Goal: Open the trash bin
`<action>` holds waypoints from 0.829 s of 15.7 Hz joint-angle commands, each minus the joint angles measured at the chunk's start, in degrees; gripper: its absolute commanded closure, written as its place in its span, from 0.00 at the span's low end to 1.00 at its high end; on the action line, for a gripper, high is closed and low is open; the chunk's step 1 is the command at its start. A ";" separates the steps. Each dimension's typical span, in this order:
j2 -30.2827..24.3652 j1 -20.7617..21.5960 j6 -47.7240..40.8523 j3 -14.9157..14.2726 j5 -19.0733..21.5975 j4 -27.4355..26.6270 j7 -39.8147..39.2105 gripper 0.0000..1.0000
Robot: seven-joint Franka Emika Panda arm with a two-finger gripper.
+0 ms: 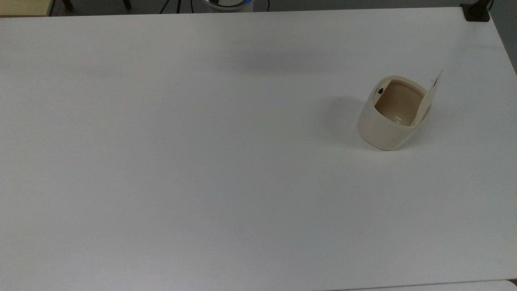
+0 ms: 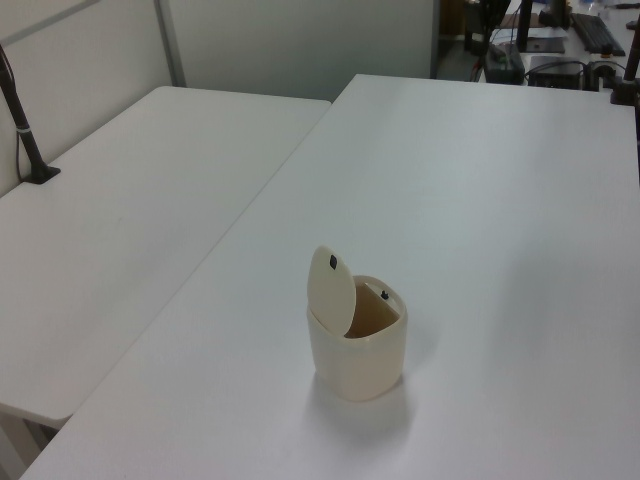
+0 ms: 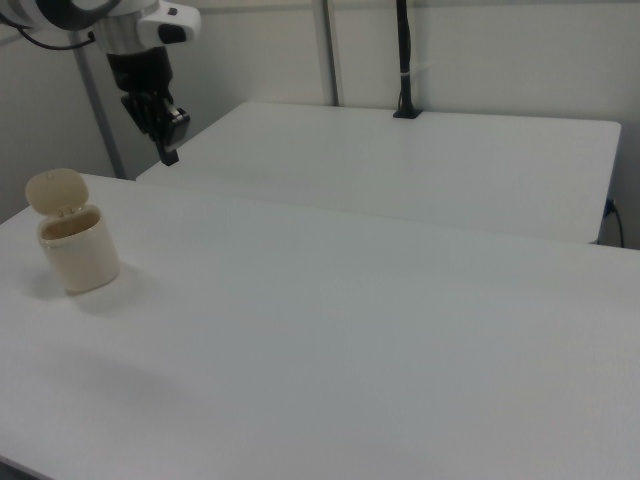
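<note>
The cream trash bin [image 1: 381,131] stands on the white table [image 1: 202,161] toward the top view's right. Its flat lid [image 1: 430,93] is tipped up on its hinge, so the tan interior shows, and a small black button [image 1: 380,91] sits at the rim. In the left view the trash bin [image 2: 366,362] shows its raised lid [image 2: 331,291] on the left side. In the right view the trash bin [image 3: 82,264] is at the far left, and my gripper [image 3: 169,154] hangs high above the table, up and to its right, shut and holding nothing.
A second white table [image 2: 120,200] adjoins this one and also shows in the right view as the table [image 3: 420,150] behind. A black clamped post stands on it. A black clamp [image 1: 475,12] sits at the table's corner.
</note>
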 commanded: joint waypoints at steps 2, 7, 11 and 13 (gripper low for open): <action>-0.95 -3.64 -0.31 -0.02 0.04 -1.23 -13.76 0.61; 0.80 -4.00 4.61 -0.82 -3.30 -1.31 -15.36 0.01; 1.16 -3.47 4.61 -0.73 -4.71 -1.40 -15.54 0.00; 1.25 -3.30 4.52 -0.73 -4.71 -1.58 -16.06 0.00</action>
